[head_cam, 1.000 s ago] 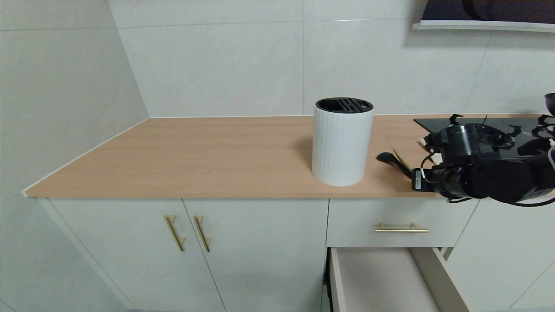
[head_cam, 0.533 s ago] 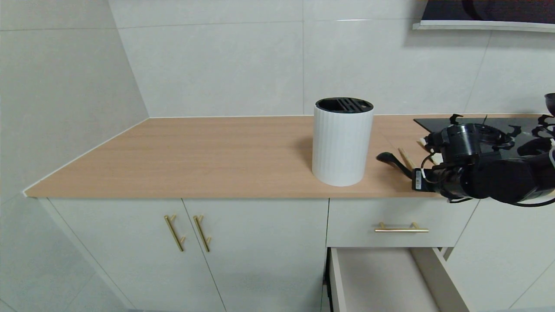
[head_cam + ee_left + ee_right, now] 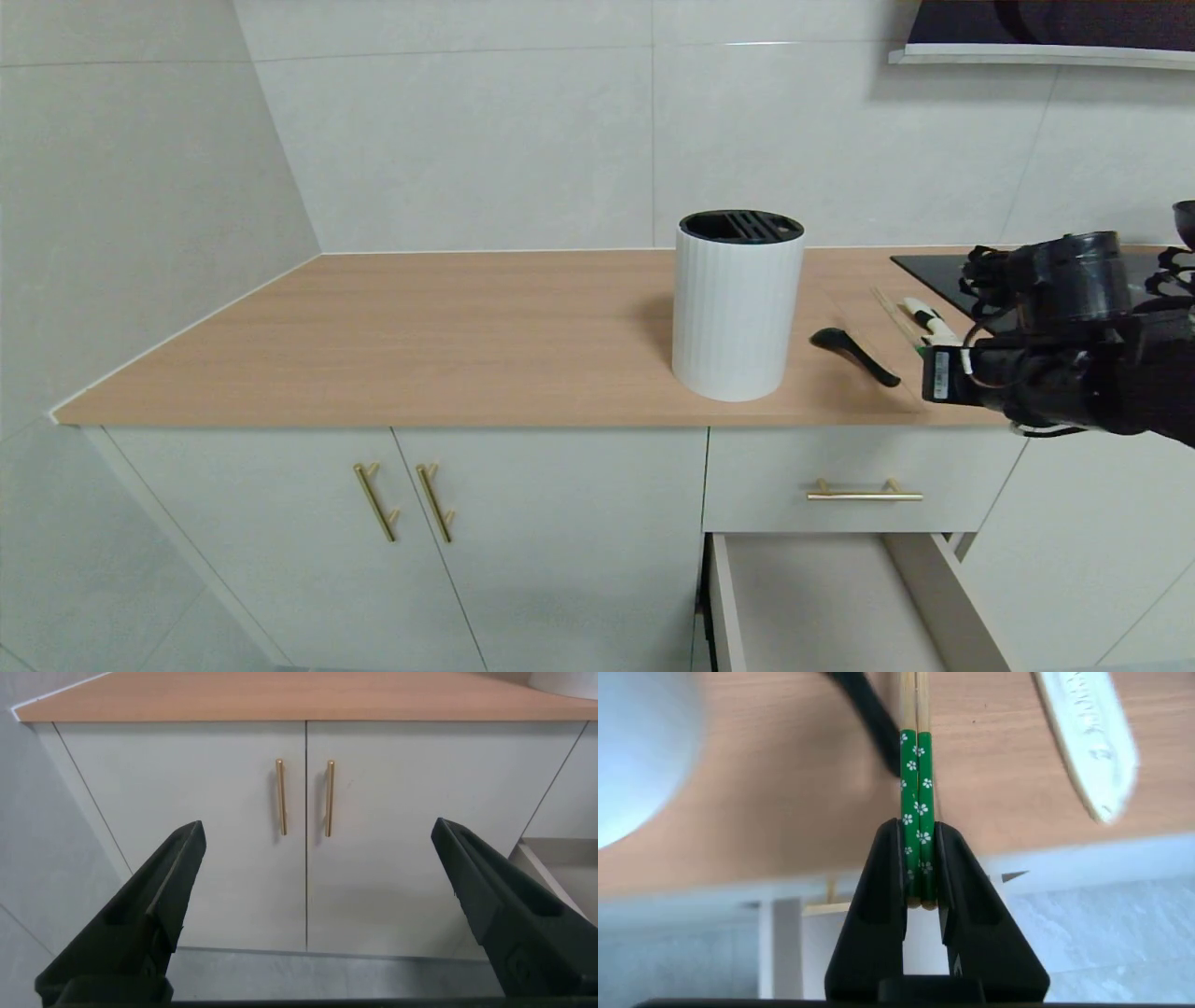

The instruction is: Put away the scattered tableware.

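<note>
Right wrist view: right claw (image 3: 918, 838) is clamped on the green flowered ends of a pair of chopsticks (image 3: 915, 761), both sticks side by side in the grip. The bare wooden lengths run out over the counter (image 3: 420, 336), right of the white ribbed holder (image 3: 738, 303). Cannot tell whether the tips touch the wood. A black spoon (image 3: 854, 355) lies between holder and sticks, and a white-handled utensil (image 3: 929, 322) lies farther right.

Judgement: the sticks are light, stiff and thin, with a smooth finish at the grip. Held at the very end, they are likely to pivot or scissor apart. Firm squeeze, slow moves.

Left claw (image 3: 316, 831) is apart, low before the cupboard doors (image 3: 308, 887).
</note>
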### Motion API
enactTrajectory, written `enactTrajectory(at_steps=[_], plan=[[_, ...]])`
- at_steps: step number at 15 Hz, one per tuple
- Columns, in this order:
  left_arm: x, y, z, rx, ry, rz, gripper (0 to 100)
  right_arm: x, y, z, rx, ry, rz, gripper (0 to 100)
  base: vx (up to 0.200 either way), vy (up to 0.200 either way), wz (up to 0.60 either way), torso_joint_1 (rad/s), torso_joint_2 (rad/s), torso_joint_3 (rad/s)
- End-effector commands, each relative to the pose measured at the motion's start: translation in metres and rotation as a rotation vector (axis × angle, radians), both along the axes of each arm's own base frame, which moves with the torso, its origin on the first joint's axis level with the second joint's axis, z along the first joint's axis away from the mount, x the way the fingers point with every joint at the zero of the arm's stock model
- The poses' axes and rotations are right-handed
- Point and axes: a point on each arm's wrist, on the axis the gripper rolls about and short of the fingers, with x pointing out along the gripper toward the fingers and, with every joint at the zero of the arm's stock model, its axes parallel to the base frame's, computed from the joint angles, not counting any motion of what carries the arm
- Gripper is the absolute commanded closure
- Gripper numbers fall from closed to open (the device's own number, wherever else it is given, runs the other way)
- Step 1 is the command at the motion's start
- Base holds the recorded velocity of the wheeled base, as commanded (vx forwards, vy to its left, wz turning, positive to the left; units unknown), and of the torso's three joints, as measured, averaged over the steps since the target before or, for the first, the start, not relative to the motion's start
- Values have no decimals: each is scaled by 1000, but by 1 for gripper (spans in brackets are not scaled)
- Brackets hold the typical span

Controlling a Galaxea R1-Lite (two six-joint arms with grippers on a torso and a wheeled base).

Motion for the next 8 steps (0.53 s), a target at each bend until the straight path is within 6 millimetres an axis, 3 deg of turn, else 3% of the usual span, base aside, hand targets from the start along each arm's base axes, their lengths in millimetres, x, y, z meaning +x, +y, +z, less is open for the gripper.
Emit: enactTrajectory(at_steps=[1,4,8], plan=[[0,0,0,0,1,1,0,-65,-8,33,26,-76,45,100,0,0,0,0,0,0],[0,0,0,0,1,0,0,-105,-13,41,27,-12,119,100,0,0,0,0,0,0],[0,0,0,0,1,1,0,-145,-16,50,80,90,326,100,0,0,0,0,0,0]])
